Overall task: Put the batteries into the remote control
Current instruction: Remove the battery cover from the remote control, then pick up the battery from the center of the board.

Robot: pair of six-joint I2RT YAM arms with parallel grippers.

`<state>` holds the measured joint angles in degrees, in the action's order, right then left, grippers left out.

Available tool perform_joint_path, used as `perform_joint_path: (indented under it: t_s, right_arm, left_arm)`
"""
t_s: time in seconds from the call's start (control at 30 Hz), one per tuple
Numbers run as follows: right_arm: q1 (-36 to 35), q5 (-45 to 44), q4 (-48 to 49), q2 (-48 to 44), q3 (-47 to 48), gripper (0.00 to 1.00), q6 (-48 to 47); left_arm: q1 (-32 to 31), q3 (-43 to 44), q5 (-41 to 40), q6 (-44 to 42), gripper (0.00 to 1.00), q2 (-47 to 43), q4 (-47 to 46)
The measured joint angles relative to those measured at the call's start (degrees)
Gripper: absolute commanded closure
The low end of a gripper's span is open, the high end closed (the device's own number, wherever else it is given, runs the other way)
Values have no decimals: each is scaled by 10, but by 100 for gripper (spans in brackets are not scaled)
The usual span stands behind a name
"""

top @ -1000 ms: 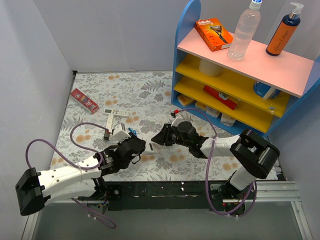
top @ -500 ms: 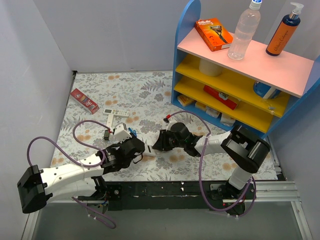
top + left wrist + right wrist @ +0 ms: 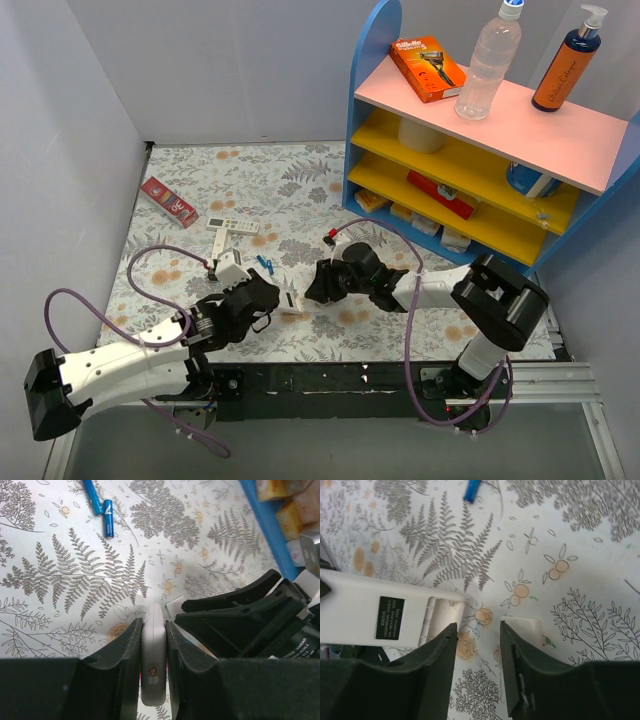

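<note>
A: The left gripper [image 3: 152, 627] is clamped on the 2 long edges of the remote control [image 3: 365, 605], plain back toward the right wrist camera, up above the table [image 3: 300, 180]. The right gripper [image 3: 476, 627] has its jaws apart with nothing between them, tips just beside the remote's bay end.

B: Bay contents?

A: The battery recess [image 3: 442, 620] is uncovered and no cell shows in it. A small white piece [image 3: 525, 630], likely the cover, lies on the table beside it.

B: Cells?

A: 2 blue batteries [image 3: 107, 520] lie close together on the table, near the remote, not touching it. Neither is held.

B: My judgement: the right arm should fetch 1 cell at a time, grip it mid-length, check polarity and seat the spring end first. The left must hold firm.

A: Other container: the shelf unit [image 3: 372, 100]. Its top board carries a razor pack [image 3: 428, 68], a clear bottle [image 3: 490, 60] and a pump bottle [image 3: 565, 70]. The lower yellow shelves hold small packs, too small to name.
</note>
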<state>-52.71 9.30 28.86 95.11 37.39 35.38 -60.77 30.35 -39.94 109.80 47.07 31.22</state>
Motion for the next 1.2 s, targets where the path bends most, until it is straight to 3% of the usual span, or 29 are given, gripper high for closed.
perform_joint_path:
  t_s: [0.03,0.13,0.23,0.5,0.7,0.97,1.2]
  right_arm:
    - [0,4,-1,-11,0,33,-13]
    - [0,19,-5,-65,-2,17,-66]
    - [0,30,-7,-126,-2,12,-120]
    - [31,91,-37,-217,-28,12,-179]
    - [99,168,-5,-269,-87,20,-125]
    - [103,238,99,-269,-146,40,-3]
    - [103,231,131,-269,-148,52,43]
  left_arm:
    - [0,-8,2,-11,100,-18,-6]
    - [0,-38,10,-47,100,-86,-43]
    - [0,-75,31,-88,100,-163,-101]
    - [0,-147,95,-167,100,-271,-246]
    - [0,-180,123,-187,100,-310,-320]
    - [0,-192,141,-194,100,-303,-377]
    - [0,-194,156,-199,100,-265,-409]
